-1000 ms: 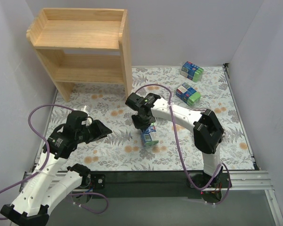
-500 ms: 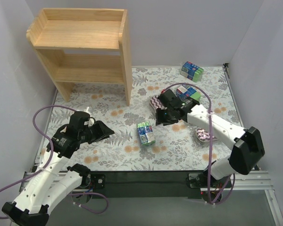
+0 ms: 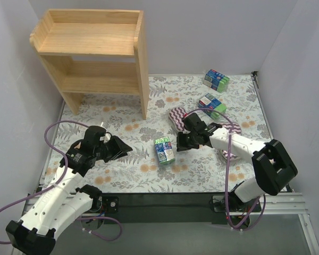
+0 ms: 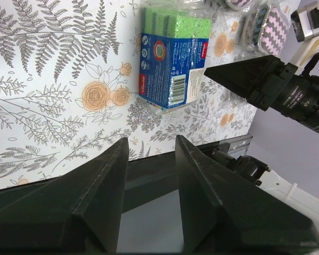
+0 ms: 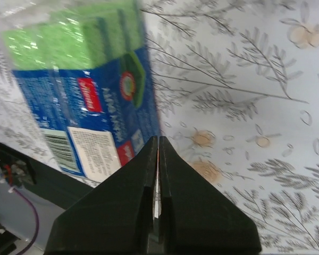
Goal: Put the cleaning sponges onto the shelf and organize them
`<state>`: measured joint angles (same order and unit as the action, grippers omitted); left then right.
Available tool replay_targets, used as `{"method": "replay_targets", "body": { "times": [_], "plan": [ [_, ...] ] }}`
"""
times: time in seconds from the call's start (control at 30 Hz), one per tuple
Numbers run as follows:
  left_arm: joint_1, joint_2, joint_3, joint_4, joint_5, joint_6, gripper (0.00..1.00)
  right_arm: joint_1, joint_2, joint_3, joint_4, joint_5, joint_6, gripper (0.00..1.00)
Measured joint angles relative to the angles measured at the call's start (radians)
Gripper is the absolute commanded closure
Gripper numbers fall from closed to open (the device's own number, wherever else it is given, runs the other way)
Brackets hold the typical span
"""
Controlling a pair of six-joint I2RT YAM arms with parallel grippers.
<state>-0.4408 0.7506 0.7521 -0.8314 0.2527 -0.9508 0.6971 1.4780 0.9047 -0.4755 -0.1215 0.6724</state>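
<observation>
We count no sponges (image 3: 212, 105) on the shelf (image 3: 87, 40); all visible lie on the counter (image 3: 122, 175). Right hand (image 3: 181, 142) pinched closed, empty, beside the middle pack (image 3: 164, 150); left hand (image 3: 122, 147) narrowly parted, empty.

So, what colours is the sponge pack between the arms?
Sponge pack: blue and green; clearest in left wrist view.

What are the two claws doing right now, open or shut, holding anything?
Left gripper: open, empty.
Right gripper: shut, holding nothing.
</observation>
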Motion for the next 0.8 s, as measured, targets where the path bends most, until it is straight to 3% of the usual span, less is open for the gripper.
{"method": "replay_targets", "body": {
  "times": [0.47,0.8],
  "plan": [
    [0.000,0.033,-0.073,0.104,0.016,-0.115,0.57,0.189,0.195,0.084,0.241,-0.194,0.105,0.99],
    [-0.021,0.088,-0.214,0.205,0.032,-0.164,0.46,0.200,0.206,0.089,0.305,-0.246,0.157,0.99]
  ]
}}
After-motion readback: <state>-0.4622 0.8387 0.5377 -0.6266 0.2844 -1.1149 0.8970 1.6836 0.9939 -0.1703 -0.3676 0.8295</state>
